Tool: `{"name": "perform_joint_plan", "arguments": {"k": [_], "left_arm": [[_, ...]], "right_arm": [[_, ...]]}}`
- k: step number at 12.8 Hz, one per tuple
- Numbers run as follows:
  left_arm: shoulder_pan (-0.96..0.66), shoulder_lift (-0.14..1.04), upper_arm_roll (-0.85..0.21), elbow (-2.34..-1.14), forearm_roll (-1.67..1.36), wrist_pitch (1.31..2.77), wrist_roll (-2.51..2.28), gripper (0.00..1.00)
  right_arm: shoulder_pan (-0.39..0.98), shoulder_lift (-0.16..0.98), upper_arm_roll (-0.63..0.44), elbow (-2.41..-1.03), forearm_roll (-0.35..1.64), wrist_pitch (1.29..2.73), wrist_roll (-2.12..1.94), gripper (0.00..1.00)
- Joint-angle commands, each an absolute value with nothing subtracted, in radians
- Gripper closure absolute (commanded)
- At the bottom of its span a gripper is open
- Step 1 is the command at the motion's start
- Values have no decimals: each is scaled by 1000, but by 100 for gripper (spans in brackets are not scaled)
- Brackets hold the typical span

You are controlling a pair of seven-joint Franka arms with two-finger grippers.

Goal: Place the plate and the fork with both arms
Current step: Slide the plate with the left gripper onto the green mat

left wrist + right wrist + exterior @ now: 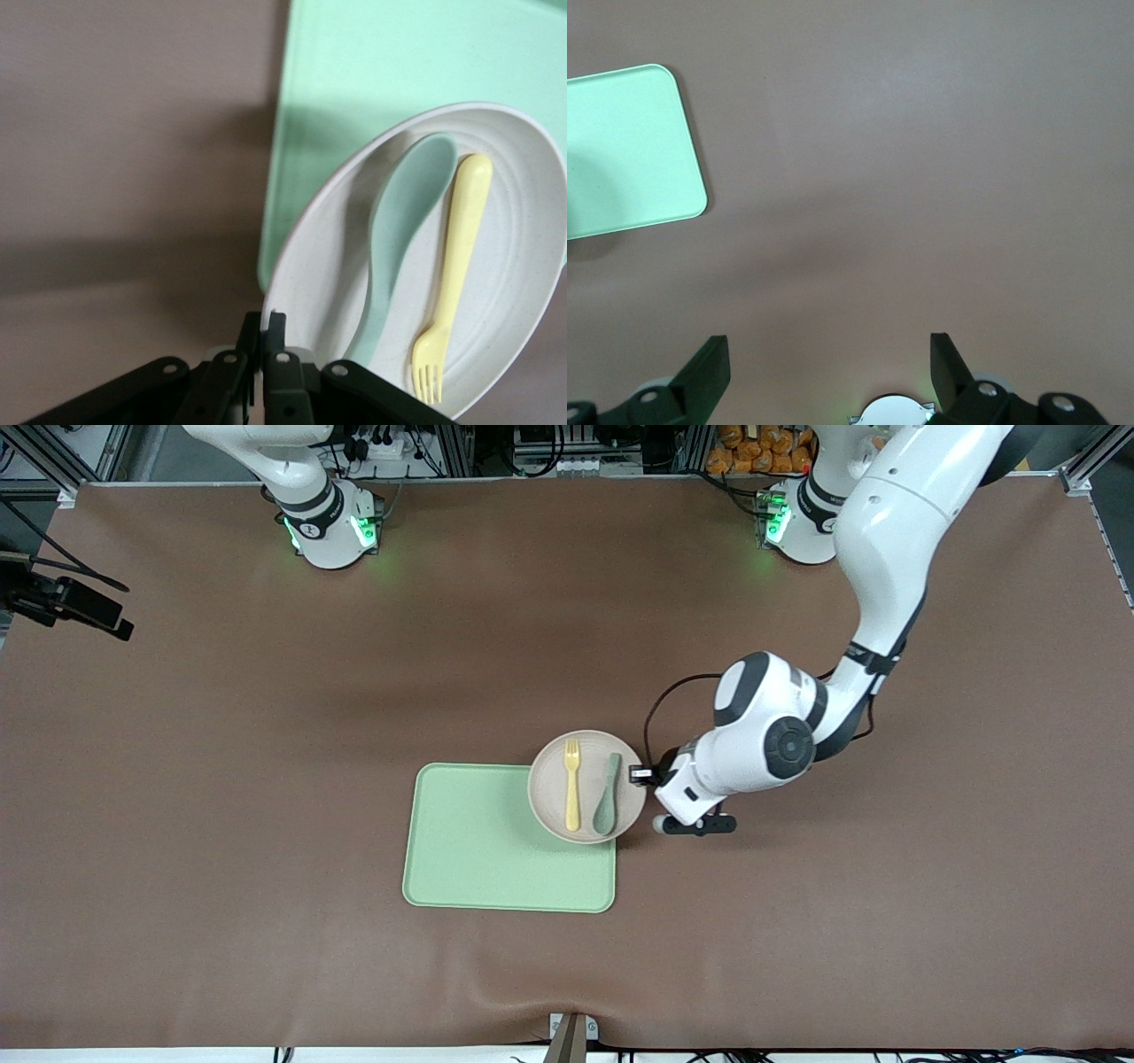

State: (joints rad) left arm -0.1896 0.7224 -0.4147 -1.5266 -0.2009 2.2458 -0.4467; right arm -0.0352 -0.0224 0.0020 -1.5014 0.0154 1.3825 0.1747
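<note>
The left claw (263,354) is down at the rim of the plate (549,784), on the edge that faces the left arm's end of the surface (266,691), and in the left wrist view its two fingers (275,341) are pinched tight together on that rim, so the plate is clamped. The plate hangs over the corner of the light green tray (478,850) that lies farthest from the front camera and toward the left arm's end, part of it above the tray and part past the tray's edge; the left wrist view shows it tilted, with a shadow cast on the tray beneath. Inside the plate lies the fork (572,784), pale yellow, tines pointing away from the front camera, and just beside it, on the side closer to the left claw, lies a grey-green spoon (608,797), the two side by side and not touching. The right claw (830,367) waits up high over bare brown surface near its own base, fingers (709,367) spread wide apart and holding nothing, with one corner of the tray showing in its wrist view.
</note>
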Motion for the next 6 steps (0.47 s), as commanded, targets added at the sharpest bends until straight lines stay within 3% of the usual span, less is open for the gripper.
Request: {"name": "perform_joint_plan", "arguments": {"k": [1,6], "left_arm": [[-245,788,-403,-1422,-218,2243,-515,100],[-278,876,-393,-1410,-212,2397,-529,100]], "right_arm": [[-43,-15,11,-1483,12,1370,175,0],[-37,-11,11,-1483,12,1376,173,0]]}}
